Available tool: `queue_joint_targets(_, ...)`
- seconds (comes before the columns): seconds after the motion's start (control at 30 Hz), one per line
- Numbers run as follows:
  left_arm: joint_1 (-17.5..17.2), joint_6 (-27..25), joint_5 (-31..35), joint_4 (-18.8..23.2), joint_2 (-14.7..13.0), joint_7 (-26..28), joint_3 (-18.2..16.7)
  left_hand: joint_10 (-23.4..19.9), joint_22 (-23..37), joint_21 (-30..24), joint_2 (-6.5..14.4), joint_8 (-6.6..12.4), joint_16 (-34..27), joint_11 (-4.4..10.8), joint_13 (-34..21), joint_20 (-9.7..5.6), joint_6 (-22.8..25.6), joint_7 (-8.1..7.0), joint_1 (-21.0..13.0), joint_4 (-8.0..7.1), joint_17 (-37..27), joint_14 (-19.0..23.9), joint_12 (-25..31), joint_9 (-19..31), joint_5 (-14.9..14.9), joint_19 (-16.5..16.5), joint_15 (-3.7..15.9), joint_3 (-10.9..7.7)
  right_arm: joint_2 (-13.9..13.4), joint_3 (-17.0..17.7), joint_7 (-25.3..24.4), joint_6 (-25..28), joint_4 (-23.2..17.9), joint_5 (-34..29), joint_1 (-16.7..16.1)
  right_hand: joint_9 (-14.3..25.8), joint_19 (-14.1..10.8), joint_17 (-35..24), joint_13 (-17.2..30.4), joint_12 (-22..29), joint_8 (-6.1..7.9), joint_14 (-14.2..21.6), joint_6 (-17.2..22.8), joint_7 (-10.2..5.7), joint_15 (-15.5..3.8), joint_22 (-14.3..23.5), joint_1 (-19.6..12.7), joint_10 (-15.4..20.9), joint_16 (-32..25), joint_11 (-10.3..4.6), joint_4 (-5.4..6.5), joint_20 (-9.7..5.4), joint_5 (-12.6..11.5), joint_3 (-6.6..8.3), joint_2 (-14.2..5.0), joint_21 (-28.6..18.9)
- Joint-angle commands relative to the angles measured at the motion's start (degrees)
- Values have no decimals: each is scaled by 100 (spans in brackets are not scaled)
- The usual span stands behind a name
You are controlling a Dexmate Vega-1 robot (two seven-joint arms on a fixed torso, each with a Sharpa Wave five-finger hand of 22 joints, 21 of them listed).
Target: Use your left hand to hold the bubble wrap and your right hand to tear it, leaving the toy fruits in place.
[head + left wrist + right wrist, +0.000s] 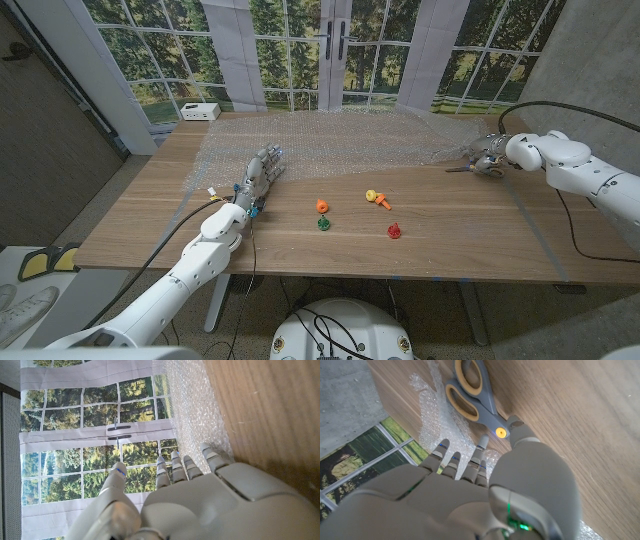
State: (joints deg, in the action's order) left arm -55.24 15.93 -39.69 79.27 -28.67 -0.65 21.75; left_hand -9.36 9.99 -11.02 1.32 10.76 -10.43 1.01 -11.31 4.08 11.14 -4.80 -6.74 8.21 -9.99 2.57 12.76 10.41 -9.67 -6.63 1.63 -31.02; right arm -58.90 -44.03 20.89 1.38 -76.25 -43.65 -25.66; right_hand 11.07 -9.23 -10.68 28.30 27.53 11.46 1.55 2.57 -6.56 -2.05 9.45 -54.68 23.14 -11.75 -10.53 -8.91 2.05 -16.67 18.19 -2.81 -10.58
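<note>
Wrap (pixel 330 140) spans table's far side, long axis 9 to 3 o'clock. Left hand (pixel 262 172) presses wrap's near-left corner, fingers straight, close together. Right hand (pixel 487 158) at wrap's 3 o'clock end, fingers open at crumpled edge beside scissors (pixel 475 397); grip uncertain. Fruits (pixel 355 212) lie at 6 o'clock from wrap.

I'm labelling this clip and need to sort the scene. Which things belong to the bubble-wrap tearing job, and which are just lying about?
Job:
bubble wrap
left hand, at the wrap's edge
right hand, on the wrap's corner
toy fruits, to stay put

Lying about:
scissors by the right hand
white box at the far corner
</note>
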Motion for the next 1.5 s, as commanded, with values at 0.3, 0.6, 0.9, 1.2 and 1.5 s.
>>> queue_joint_targets(0.3,-117,-15,12,155,-32,89,2,-45,15,-17,7,11,-9,25,-34,-26,41,-10,-2,-8,-12,60,23,18,-18,-7,-10,20,100,-91,35,19,211,-29,111,8,-39,-16,35,19,4,52,52,17,-717,10,-14,5,-41,-16,24,-19,43,5,-32,-12)
queue_joint_targets(0.6,-155,-18,16,202,-49,124,-8,-46,15,-17,9,13,-10,28,-34,-25,46,-16,-2,-8,-12,63,21,18,-18,-8,-11,20,168,-177,34,-81,313,-64,222,8,-39,-18,24,27,-6,58,39,-2,-718,10,-39,62,-42,-75,19,-6,50,19,-66,-10)
queue_joint_targets(0.9,-153,-28,3,206,-51,109,-6,-43,15,-17,10,12,-10,9,-34,-27,43,-15,-1,-8,-12,64,18,18,-18,-7,-9,21,139,-170,1,-55,273,-18,182,8,-77,-19,-25,49,20,156,108,-25,-762,10,-60,252,-75,-125,10,-21,63,21,-78,-20)
queue_joint_targets(1.2,-109,-33,4,183,-43,68,10,-48,15,-18,10,13,-10,34,-35,-33,48,-17,1,-7,-12,64,18,18,-18,-8,-18,22,93,-132,-91,45,174,-20,86,7,-125,-18,-82,78,39,277,172,-56,-802,10,-80,484,-111,-131,5,-31,78,19,-86,-29)
queue_joint_targets(1.5,-115,-38,-6,198,-57,76,-6,-43,15,-18,10,11,-8,32,-35,-37,43,-14,2,-7,-12,61,14,18,-18,-8,-17,24,122,-159,-154,63,228,-69,82,5,-213,-17,-157,76,73,389,289,-116,-889,9,-143,705,-134,-157,-12,-95,88,35,-116,-43)
